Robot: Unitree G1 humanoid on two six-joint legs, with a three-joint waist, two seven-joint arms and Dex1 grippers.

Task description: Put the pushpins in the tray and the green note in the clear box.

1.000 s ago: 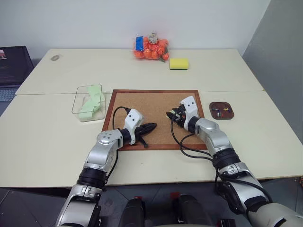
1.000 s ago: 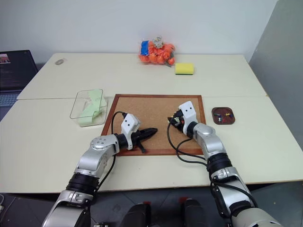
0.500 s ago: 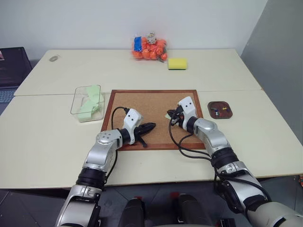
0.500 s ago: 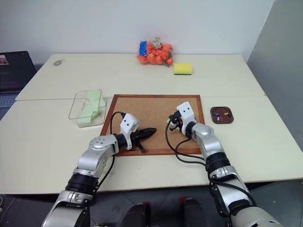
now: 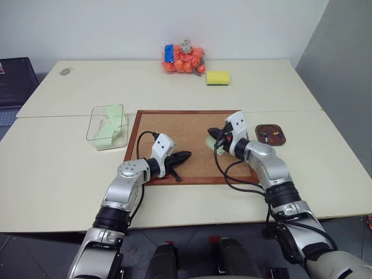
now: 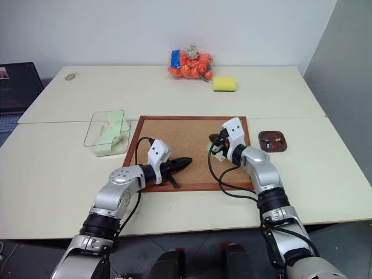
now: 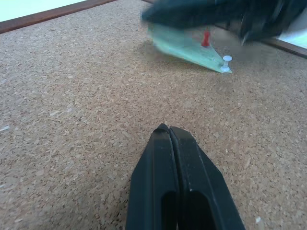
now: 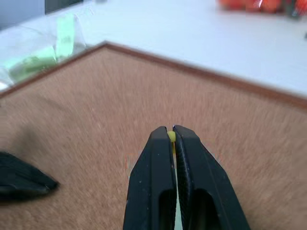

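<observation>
Fingers on the right gripper just clamped a yellow pushpin, lifting it off the corkboard; left gripper staying closed, empty.

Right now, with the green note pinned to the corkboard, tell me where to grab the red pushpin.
Take the red pushpin by its head, which stands upright above the green note. Come from above, one finger on each side, and probably pull straight up off the corkboard. Stay clear of the white pin at the note's corner.
</observation>
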